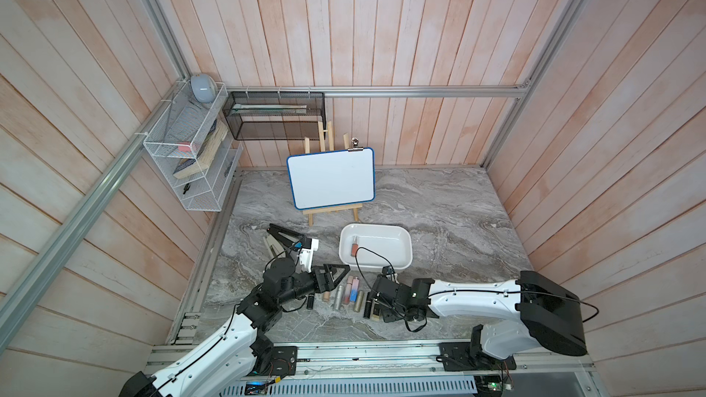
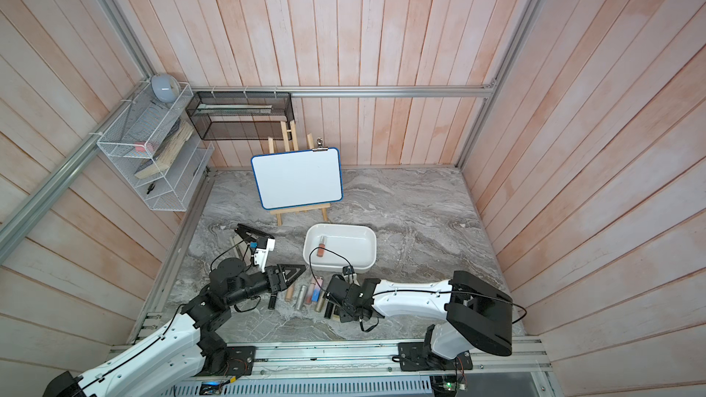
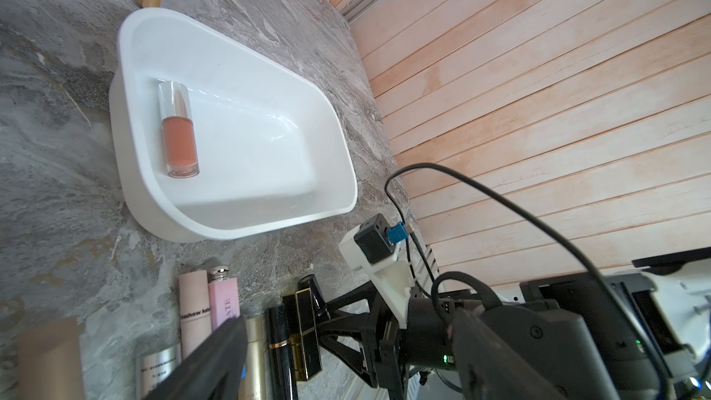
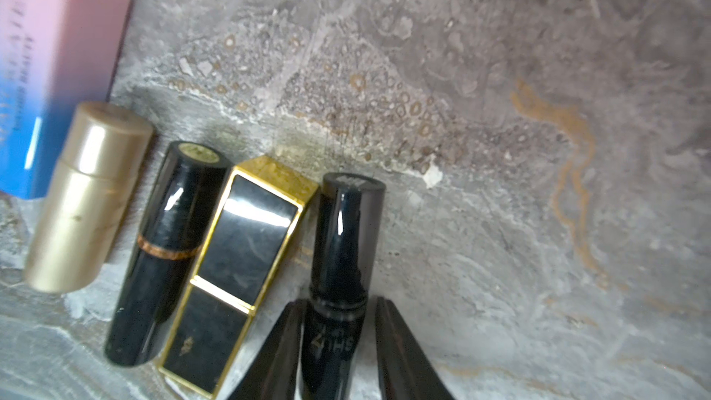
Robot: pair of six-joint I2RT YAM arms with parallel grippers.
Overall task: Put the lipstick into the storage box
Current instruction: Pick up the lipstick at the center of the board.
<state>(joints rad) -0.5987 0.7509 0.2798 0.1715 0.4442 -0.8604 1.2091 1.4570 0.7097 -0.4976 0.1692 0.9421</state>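
Observation:
The white storage box (image 1: 376, 226) stands mid-table and holds one orange-pink gloss tube (image 1: 354, 248) (image 3: 179, 140). In front of it several lipsticks (image 1: 349, 292) lie in a row. My right gripper (image 4: 338, 302) is down at the row's right end, astride a round black lipstick (image 4: 346, 232). One finger touches the tube and a sliver of table shows beside the other. A gold-edged black lipstick (image 4: 246, 248) lies right next to it. My left gripper (image 1: 339, 272) hovers open at the row's left end, holding nothing, with one finger (image 3: 207, 363) blurred over the tubes.
A whiteboard on a wooden easel (image 1: 331, 177) stands behind the box. A white wire rack (image 1: 191, 154) and a black mesh basket (image 1: 275, 116) hang on the walls. The right arm's cable (image 1: 372, 253) loops over the box's front rim. A black angular object (image 1: 284, 236) sits left of the box.

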